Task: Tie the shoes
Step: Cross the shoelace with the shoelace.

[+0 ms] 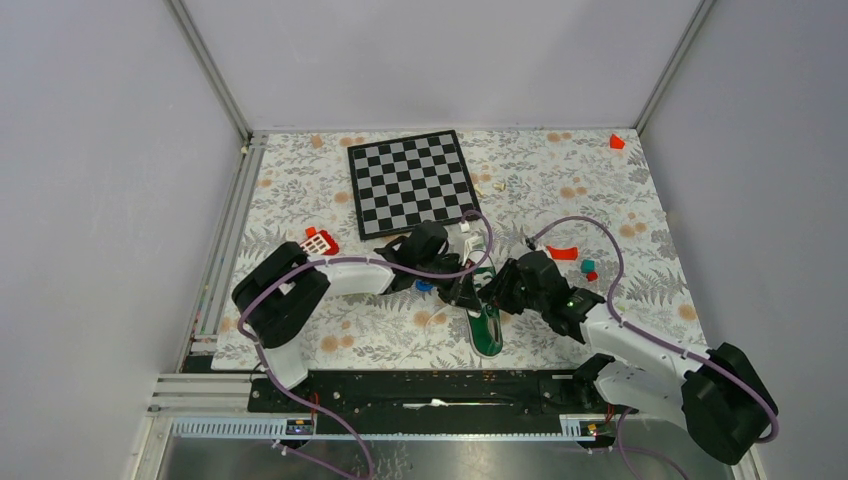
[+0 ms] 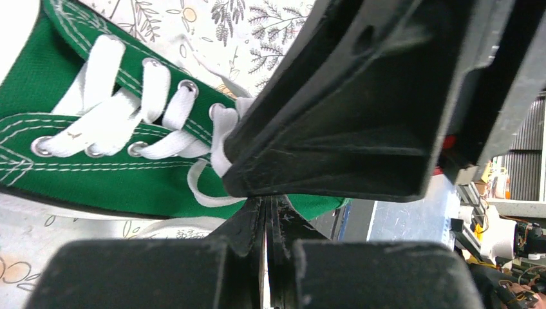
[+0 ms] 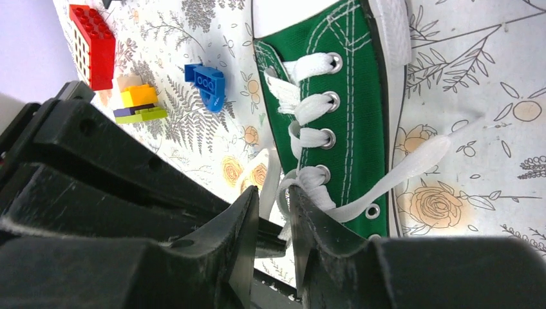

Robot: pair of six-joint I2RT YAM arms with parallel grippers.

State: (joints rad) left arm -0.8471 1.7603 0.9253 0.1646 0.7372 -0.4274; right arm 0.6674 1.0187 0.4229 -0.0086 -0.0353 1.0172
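Note:
The green sneaker (image 1: 487,335) lies on the floral mat, its white toe cap toward the chessboard. Both grippers meet over its laces. In the left wrist view the shoe (image 2: 96,174) fills the left side. My left gripper (image 2: 269,205) is pressed shut at the top eyelets, with a white lace loop (image 2: 206,193) running into its tips. The right gripper's finger (image 2: 335,129) hangs just above it. In the right wrist view my right gripper (image 3: 273,190) is slightly open beside the shoe (image 3: 351,96). A lace strand (image 3: 267,174) passes through its gap. A free lace end (image 3: 412,164) trails right.
A chessboard (image 1: 412,183) lies behind the shoe. A red brick (image 1: 320,241) sits to the left. Small red (image 1: 562,252) and teal (image 1: 588,266) pieces sit to the right. Near the shoe are a blue piece (image 3: 206,80) and a yellow-green brick (image 3: 136,103).

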